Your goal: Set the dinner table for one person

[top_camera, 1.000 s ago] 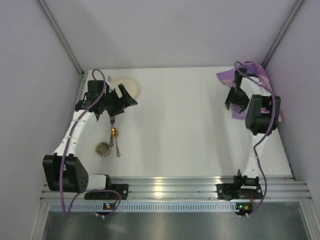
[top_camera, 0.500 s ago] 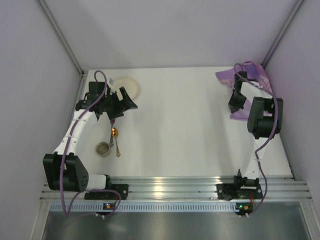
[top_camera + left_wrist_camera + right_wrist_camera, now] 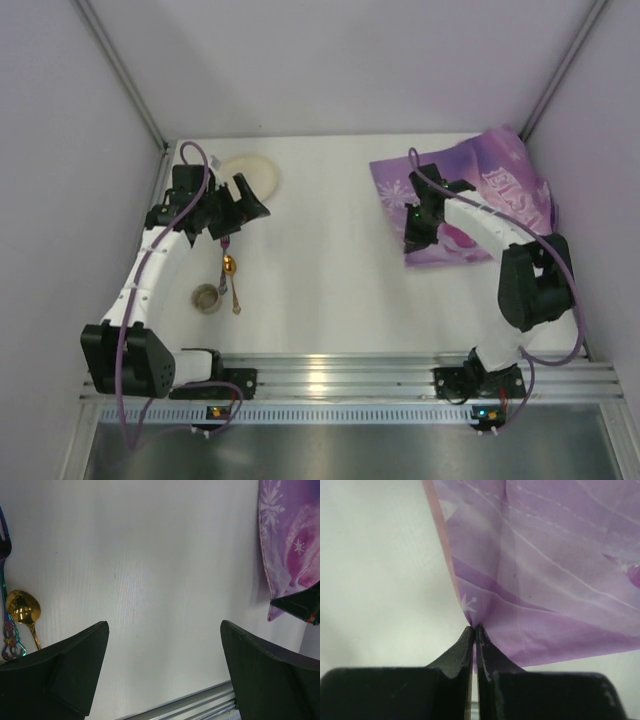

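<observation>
So, the tabletop (image 3: 330, 280) is a big matte white rectangle that fills the whole floor of the booth, running from the ribbed aluminium rail (image 3: 340, 375) at 6 o'clock up to the back wall at 12.

The right pincer (image 3: 473, 627) is pressed together on the placemat (image 3: 555, 570), its two thin black tips nipping the cloth right at the hem so it puckers into a little peak. The mat is soft, slightly glossy purple fabric with white snowflakes and a paler border stripe. It sits around 2 o'clock on the tabletop, mostly spread out but rumpled toward the right wall.

The left pincer (image 3: 164, 625) is spread wide with nothing between its chunky black wedge fingers, hanging over bare white surface around 10 o'clock.

Just below it at 9 o'clock there's a shiny gold spoon (image 3: 22, 607) with a rounded bowl, lying beside a rainbow-iridescent fork (image 3: 5, 575); can't tell if they touch. A small round dull-metal cup (image 3: 206, 297) sits at 8 o'clock, just beside the cutlery. A smooth cream round plate (image 3: 258, 170) is at 11 o'clock, partly hidden by the left arm.
</observation>
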Tool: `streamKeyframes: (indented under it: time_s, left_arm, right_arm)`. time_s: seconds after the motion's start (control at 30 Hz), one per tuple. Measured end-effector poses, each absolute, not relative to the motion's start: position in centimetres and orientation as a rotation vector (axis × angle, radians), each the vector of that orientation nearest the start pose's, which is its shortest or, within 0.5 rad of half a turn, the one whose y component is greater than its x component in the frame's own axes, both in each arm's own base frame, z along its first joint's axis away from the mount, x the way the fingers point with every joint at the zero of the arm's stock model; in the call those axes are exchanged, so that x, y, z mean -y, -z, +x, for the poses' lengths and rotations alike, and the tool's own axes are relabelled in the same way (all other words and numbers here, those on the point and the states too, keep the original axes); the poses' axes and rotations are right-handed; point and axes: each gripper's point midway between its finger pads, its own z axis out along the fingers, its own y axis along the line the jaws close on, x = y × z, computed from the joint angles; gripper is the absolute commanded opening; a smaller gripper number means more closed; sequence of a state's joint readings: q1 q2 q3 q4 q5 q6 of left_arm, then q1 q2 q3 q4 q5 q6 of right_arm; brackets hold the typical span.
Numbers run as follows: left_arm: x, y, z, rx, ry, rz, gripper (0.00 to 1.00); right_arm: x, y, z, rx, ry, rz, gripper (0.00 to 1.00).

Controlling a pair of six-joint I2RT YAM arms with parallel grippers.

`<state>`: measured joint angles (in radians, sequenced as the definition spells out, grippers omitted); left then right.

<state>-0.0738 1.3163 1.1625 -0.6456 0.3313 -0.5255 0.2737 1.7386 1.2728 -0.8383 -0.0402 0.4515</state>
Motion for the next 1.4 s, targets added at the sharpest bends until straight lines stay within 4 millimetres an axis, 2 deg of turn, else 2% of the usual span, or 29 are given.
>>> streamKeyframes:
  time_s: [0.1,0.2,0.23,0.27,0.3,0.4,0.47,0.57,0.67,0.8,0.9,1.0,1.13,1.27,1.4]
  left_arm:
    - [9.8,-21.4,32.7,-2.335,0.660,-0.376,0.98]
    - [9.5,-22.6,31.6,-2.291,0.652,-0.374,0.98]
    - [9.4,-22.9,31.2,-2.280,0.651,-0.376,0.98]
    - [9.4,-23.0,30.8,-2.275,0.653,-0.379,0.98]
    - [9.3,-23.1,30.5,-2.270,0.652,-0.383,0.98]
    - [9.3,-22.9,29.7,-2.271,0.651,-0.395,0.98]
    - [9.3,-22.5,29.2,-2.280,0.654,-0.400,0.98]
    - [10.3,-21.8,28.4,-2.301,0.652,-0.384,0.98]
    - [13.2,-20.2,26.9,-2.367,0.658,-0.305,0.98]
    - [17.9,-16.4,24.5,-2.501,0.665,-0.197,0.98]
    - [20.1,-13.0,23.7,-2.605,0.614,-0.153,0.97]
    - [21.4,-10.0,23.9,-2.691,0.554,-0.144,0.92]
    - [22.6,-6.4,25.1,-2.768,0.467,-0.169,0.89]
    - [23.9,-4.6,26.9,-2.779,0.449,-0.199,0.78]
    - [25.7,-3.5,28.6,-2.779,0.473,-0.206,0.70]
  right_arm:
    - [-17.4,-9.6,29.7,-2.846,-0.358,0.101,0.00]
    - [-22.5,-10.9,27.2,-2.832,-0.514,-0.023,0.03]
    - [-24.2,-11.1,26.1,-2.840,-0.569,-0.064,0.43]
    - [-25.5,-11.1,25.2,-2.849,-0.615,-0.091,0.67]
    - [-26.4,-11.2,24.5,-2.854,-0.650,-0.116,0.99]
    - [-29.0,-11.7,22.5,-2.856,-0.756,-0.206,1.00]
    - [-29.7,-12.0,21.8,-2.847,-0.798,-0.232,1.00]
    - [-29.2,-12.8,20.8,-2.818,-0.829,-0.244,1.00]
    - [-27.7,-15.1,20.0,-2.746,-0.871,-0.218,1.00]
    - [-25.5,-17.7,19.1,-2.642,-0.907,-0.178,1.00]
    - [-23.8,-18.4,18.2,-2.608,-0.903,-0.148,1.00]
    - [-22.2,-17.9,16.7,-2.609,-0.885,-0.111,1.00]
    - [-19.9,-17.1,14.4,-2.618,-0.862,-0.057,1.00]
    - [-18.0,-16.5,12.9,-2.617,-0.833,-0.010,1.00]
    - [-16.9,-16.5,12.4,-2.609,-0.801,0.010,1.00]
